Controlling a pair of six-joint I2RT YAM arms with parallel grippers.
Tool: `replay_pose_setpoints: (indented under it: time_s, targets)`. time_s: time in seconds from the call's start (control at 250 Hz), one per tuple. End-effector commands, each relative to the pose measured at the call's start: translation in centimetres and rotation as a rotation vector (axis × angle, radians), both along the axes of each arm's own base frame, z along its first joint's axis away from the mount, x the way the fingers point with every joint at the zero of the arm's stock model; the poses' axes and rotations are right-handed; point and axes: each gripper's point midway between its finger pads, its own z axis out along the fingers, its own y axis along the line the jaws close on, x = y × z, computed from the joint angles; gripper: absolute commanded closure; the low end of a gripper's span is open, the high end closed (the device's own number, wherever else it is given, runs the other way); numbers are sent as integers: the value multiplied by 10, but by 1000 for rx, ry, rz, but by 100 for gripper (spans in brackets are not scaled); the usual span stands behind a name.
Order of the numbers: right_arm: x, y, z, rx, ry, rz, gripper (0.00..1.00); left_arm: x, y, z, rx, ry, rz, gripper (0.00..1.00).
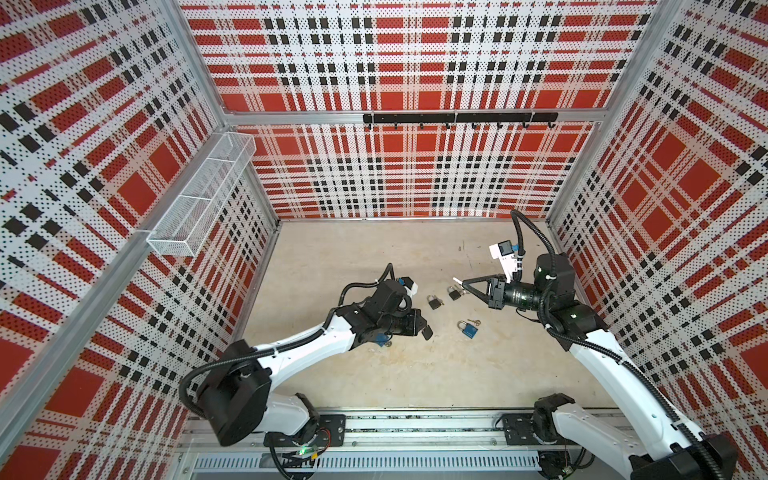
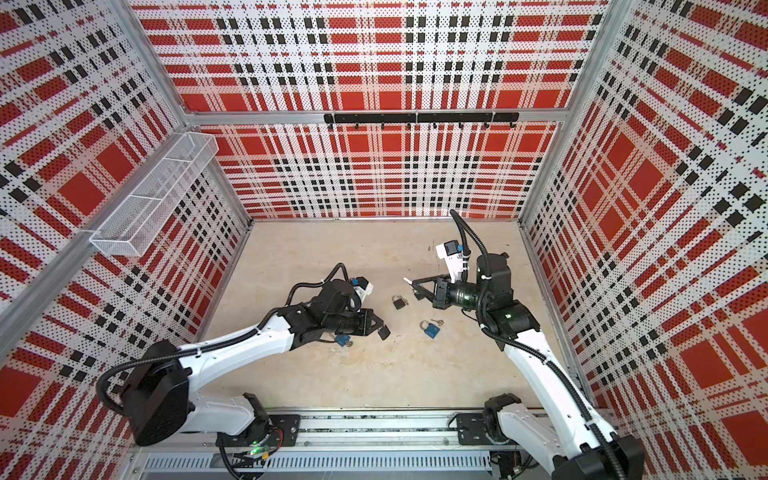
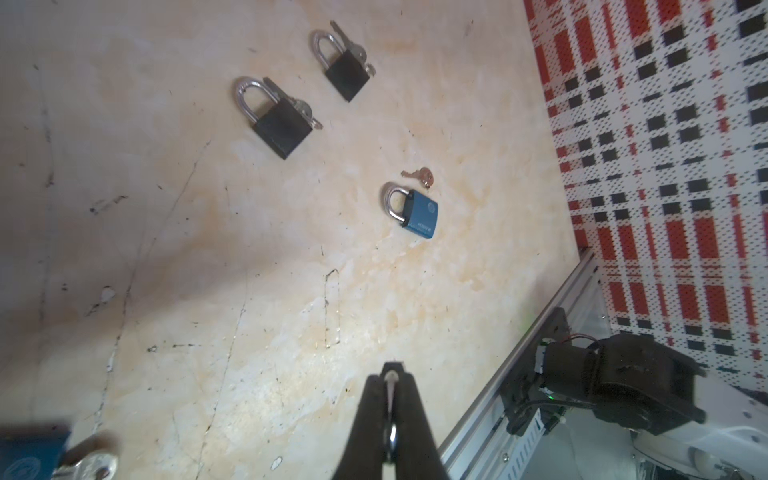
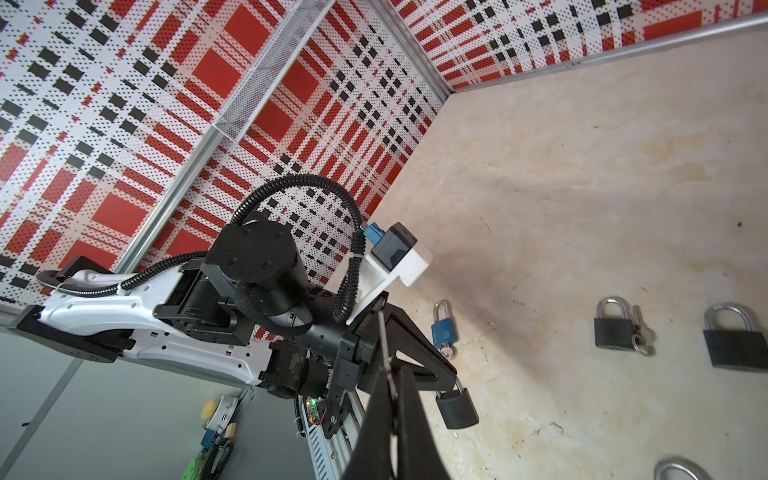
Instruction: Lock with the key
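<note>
Plaid perforated walls in red, black and white enclose a scuffed beige tabletop, with a mesh basket on the left wall and a black hook rail along the back. The left gripper is pressed together on the steel shackle of the hanging padlock, a black one that dangles below its fingers. Under that arm's wrist lies a blue padlock with a key at its base. Toward the middle, a loose black padlock and a second loose black padlock lie flat, each with keys beside it. Nearer the front lies another blue padlock, with a brass key just beside it. The right gripper, above the table, is clamped on a thin pale sliver, probably the key seen edge-on, pointing toward the left arm.
</note>
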Motion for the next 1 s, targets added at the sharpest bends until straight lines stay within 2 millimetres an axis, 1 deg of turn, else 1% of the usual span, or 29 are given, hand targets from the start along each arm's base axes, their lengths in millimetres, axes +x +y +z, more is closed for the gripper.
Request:
replay_pose_setpoints:
  time_s: [0.0,0.212,0.432,0.62,0.808,0.992]
  targets:
    - [-2,-4,-5,-12,-14,-12,100,11,-23,13,-31,-74,-31,100]
    - [-2,-5,-21,-33,26,-15,100,7,-45,-7,1,-77,-73,100]
    - [-2,-7,-26,-41,35,-27,100,-1,-68,-29,10,-46,-123,100]
    - [-2,-7,-32,-61,23,-20,100,-4,-73,-52,41,-22,-128,100]
    - [-2,-7,-35,-64,33,-24,100,0,-74,-62,57,-29,-107,100]
    - [-6,-11,-39,-70,41,-39,100,3,-68,-73,81,-33,-71,100]
